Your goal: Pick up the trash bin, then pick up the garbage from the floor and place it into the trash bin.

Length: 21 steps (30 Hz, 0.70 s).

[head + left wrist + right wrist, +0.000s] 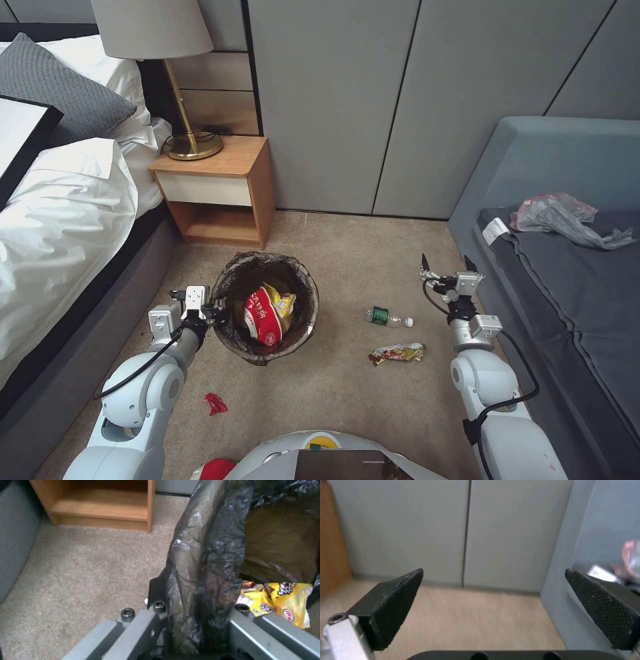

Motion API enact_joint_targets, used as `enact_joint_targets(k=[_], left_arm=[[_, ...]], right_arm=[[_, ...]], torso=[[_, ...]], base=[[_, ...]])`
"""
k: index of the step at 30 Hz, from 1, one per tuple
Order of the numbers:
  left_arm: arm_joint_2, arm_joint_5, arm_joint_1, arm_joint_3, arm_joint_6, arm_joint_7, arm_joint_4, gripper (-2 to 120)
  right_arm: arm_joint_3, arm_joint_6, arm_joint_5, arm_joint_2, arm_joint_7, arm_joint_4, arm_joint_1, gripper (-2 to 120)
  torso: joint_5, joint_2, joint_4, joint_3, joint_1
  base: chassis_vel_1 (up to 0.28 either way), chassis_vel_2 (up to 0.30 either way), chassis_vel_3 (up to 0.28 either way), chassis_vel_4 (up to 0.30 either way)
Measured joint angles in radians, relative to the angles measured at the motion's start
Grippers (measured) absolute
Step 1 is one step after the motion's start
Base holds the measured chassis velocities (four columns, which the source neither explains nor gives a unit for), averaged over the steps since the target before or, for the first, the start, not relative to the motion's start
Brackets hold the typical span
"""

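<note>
At the bin's (267, 308) rim, my left gripper (215, 312) is clamping the liner; right gripper (450, 269) is hanging released.

Beige carpet (347, 253), grey wall panels (333, 100), wooden nightstand (217, 190), white bed (60, 220), grey sofa (567, 280).

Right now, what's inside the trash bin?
Inside the trash bin, a red-and-white snack bag and a yellow wrapper lie on the dark liner. Anything beneath them is covered. The left claw grips the rim.
</note>
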Motion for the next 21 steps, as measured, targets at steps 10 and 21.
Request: enact_joint_targets(k=[10, 21], left_arm=[[-0.002, 0.006, 0.004, -0.002, 0.000, 0.002, 0.003, 0], [-0.001, 0.023, 0.006, 0.000, 0.000, 0.002, -0.008, 0]], right_arm=[[-0.208, -0.295, -0.008, -0.372, -0.095, -0.100, 0.129, 100], [-0.577, -0.378, -0.053, -0.475, -0.285, -0.385, 0.386, 100]], torso=[[-0.0001, 0.000, -0.0002, 0.000, 0.000], [0.0000, 0.000, -0.0001, 0.000, 0.000]], base=[[0.000, 0.000, 0.000, 0.000], [0.000, 0.000, 0.000, 0.000]])
